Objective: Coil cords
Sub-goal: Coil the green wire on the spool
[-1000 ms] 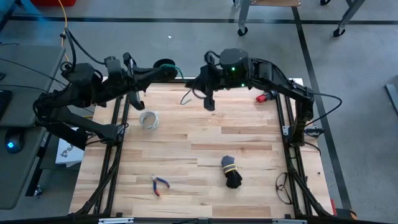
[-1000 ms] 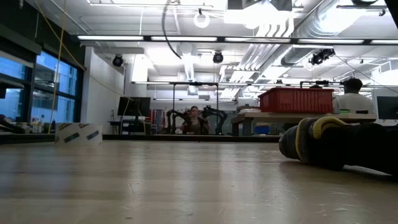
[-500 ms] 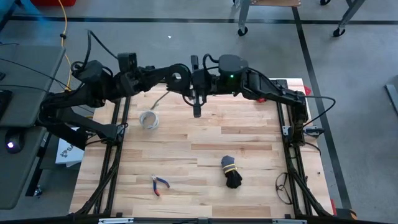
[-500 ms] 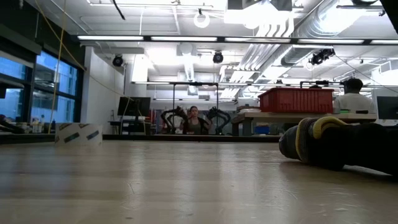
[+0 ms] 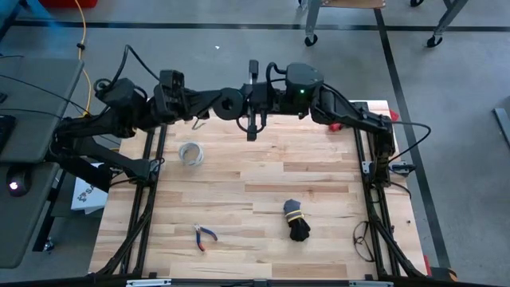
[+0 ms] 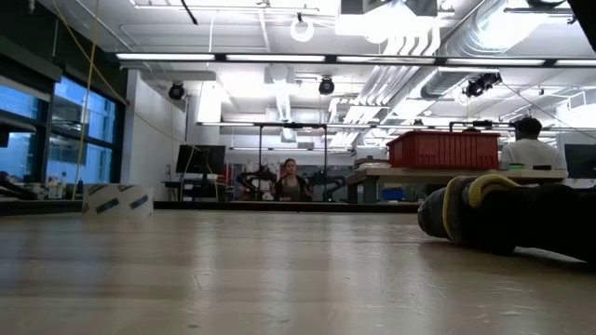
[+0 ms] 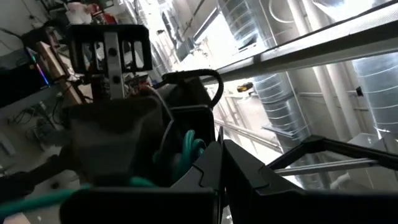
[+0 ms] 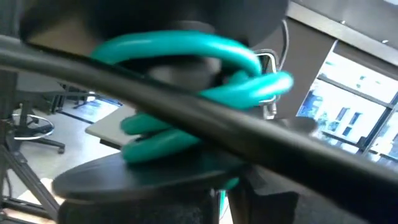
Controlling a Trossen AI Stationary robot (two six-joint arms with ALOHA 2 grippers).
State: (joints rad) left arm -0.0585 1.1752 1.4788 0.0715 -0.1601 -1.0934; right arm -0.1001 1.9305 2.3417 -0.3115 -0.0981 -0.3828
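A bright workshop stretches behind the desk (image 5: 263, 183), with a red bin (image 6: 442, 149) on a far bench and a person (image 6: 291, 180) seated at the back. Up at twelve o'clock of the desk, my two arms meet over the far edge. My left pincer (image 5: 233, 104) is clamped shut on the cord (image 5: 229, 104), a small dark round coil held right where the arms come together. My right pincer (image 5: 252, 127) is closed too, fingers pointing level toward nine o'clock just beside the coil; whether it pinches any cord I cannot tell from above. Through the right wrist camera, green loops of the cord (image 8: 186, 93) fill the view, wound around a dark spool. The left wrist camera catches green strands (image 7: 186, 152) tucked between dark parts. At nine o'clock lies a pale ring (image 5: 190, 153). Pliers (image 5: 205, 236) sit at seven o'clock. A black bundle (image 5: 296, 221) with a yellow tie rests near five o'clock, looming large in the low view (image 6: 507, 216).
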